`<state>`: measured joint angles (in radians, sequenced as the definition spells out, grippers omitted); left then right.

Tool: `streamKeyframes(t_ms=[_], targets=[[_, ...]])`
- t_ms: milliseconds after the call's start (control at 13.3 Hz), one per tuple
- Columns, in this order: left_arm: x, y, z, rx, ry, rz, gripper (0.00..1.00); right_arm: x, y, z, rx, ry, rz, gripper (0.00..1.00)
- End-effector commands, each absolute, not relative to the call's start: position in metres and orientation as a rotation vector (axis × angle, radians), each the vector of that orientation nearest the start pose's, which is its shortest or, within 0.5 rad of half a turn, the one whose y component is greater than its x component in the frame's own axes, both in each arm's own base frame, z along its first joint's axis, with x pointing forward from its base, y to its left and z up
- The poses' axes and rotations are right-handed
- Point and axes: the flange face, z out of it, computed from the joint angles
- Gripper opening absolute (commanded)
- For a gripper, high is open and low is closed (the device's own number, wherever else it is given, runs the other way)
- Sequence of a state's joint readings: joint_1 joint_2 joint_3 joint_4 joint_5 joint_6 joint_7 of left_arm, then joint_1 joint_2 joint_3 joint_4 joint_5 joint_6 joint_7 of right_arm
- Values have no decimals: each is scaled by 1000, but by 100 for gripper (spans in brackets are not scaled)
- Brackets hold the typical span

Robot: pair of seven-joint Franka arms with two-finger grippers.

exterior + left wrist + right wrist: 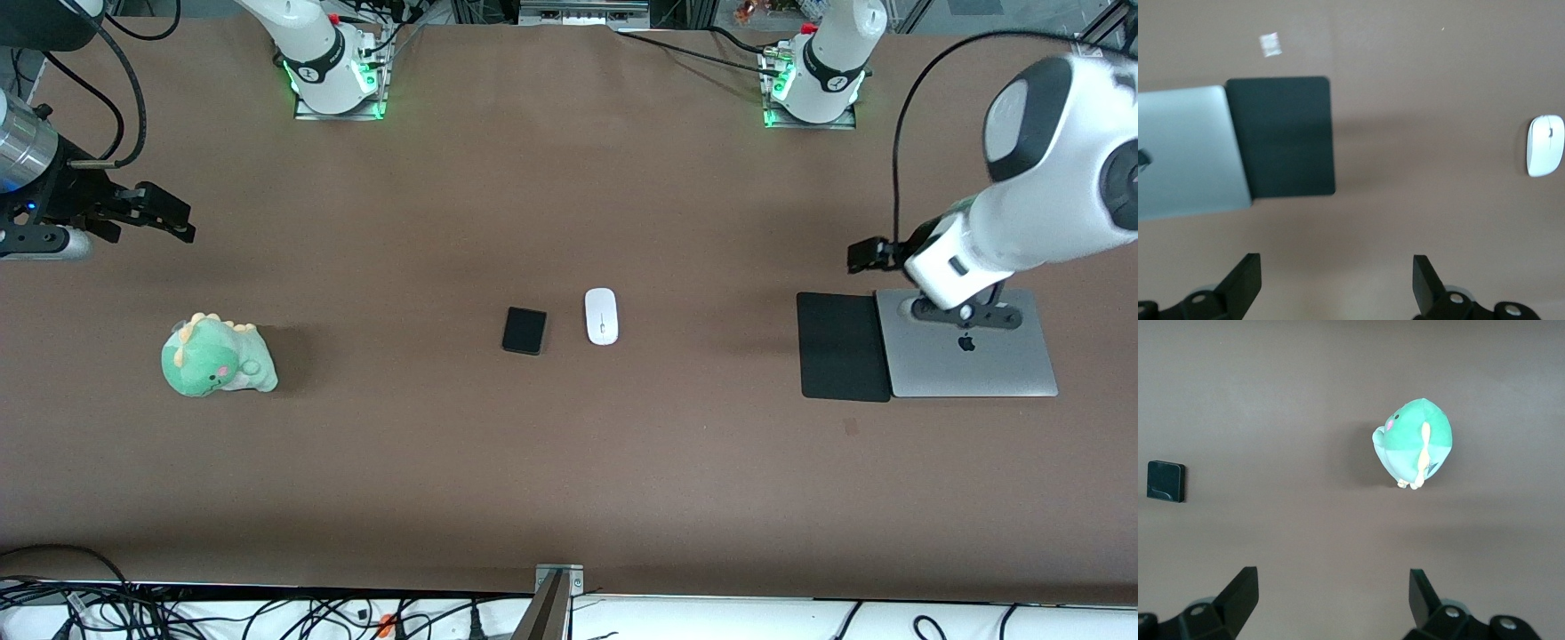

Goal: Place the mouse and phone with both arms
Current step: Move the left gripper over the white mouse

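Note:
The white mouse (601,316) and the black phone (524,331) lie side by side at the middle of the table, the phone toward the right arm's end. My left gripper (965,317) hangs open and empty over bare table near the laptop; its wrist view (1336,287) shows the mouse (1545,145) a good way off. My right gripper (173,218) is open and empty over bare table at the right arm's end; its wrist view (1331,600) shows the phone (1165,481) a good way off.
A black mouse pad (843,347) lies against a closed silver laptop (973,356) toward the left arm's end. A green plush dinosaur (218,357) sits toward the right arm's end. The pad (1281,137), laptop (1188,153) and plush (1415,443) show in the wrist views.

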<state>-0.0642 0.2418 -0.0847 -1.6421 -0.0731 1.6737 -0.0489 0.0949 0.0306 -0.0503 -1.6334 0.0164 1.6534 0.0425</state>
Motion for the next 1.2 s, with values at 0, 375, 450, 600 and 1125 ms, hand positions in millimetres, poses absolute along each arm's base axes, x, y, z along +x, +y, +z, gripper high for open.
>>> streamKeyframes(t_ms=[0, 375, 450, 600, 1125], targets=[[615, -145, 436, -3208, 188, 314, 100, 571, 30, 590, -3128, 9, 6, 100], [618, -290, 375, -3208, 93, 196, 100, 568, 49, 594, -3127, -44, -3, 100], [617, -313, 363, -3204, 73, 206, 100, 567, 49, 595, -3127, -44, -6, 100], [611, -349, 342, -3211, 28, 179, 100, 567, 49, 595, -3127, -44, -6, 100], [558, -419, 238, -3205, -128, -16, 100, 569, 48, 592, -3129, -54, -1, 100]])
